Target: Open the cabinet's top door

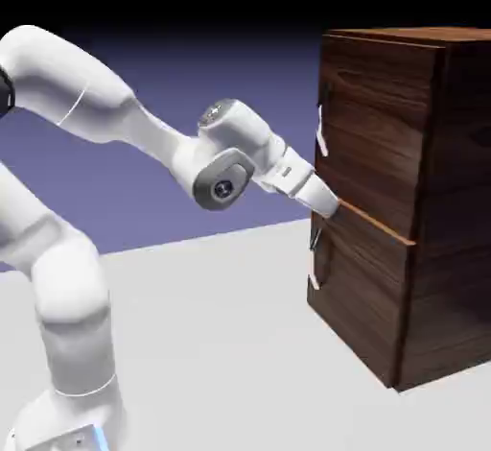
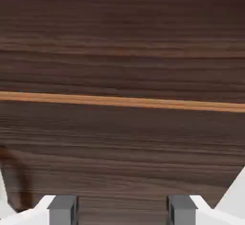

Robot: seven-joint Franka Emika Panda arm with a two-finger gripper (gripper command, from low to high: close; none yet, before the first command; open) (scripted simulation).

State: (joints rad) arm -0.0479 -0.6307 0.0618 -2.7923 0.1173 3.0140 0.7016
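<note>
While the pincer gapes wide, gripping nothing

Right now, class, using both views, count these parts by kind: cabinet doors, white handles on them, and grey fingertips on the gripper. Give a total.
Doors: 2 (top door, lower door)
Handles: 2 (upper handle, lower handle)
Fingertips: 2
Total: 6
</note>
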